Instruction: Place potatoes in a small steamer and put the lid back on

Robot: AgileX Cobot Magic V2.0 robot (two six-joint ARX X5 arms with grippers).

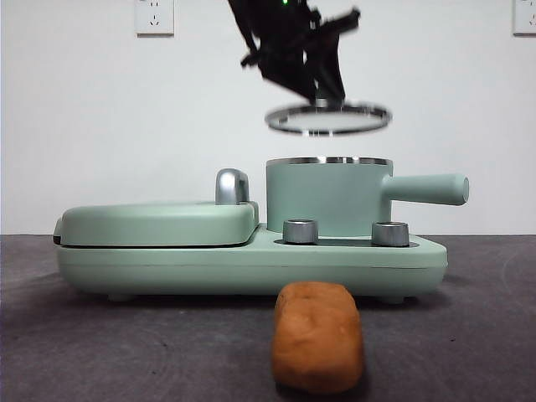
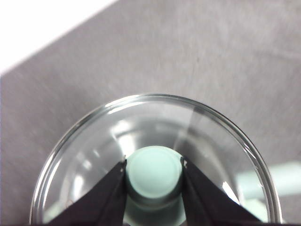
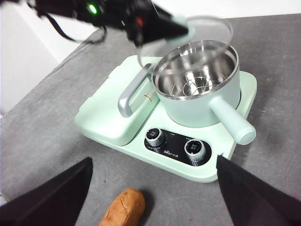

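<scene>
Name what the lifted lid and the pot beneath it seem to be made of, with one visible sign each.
lid: likely clear glass, see-through, with a shiny metal rim. small steamer: matte mint-green outside, probably coated metal or plastic; mirror-bright inside suggests steel.

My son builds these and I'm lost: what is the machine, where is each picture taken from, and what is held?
It is a robot with two arms at a table, each ending in two black jaws. One picture looks level across the table; the other two come from cameras on the wrists. The left gripper is shut on the lid by its green knob, holding it in the air above the open small steamer. The right gripper hangs open over the potato, which lies on the grey table in front of the green cooker.
</scene>
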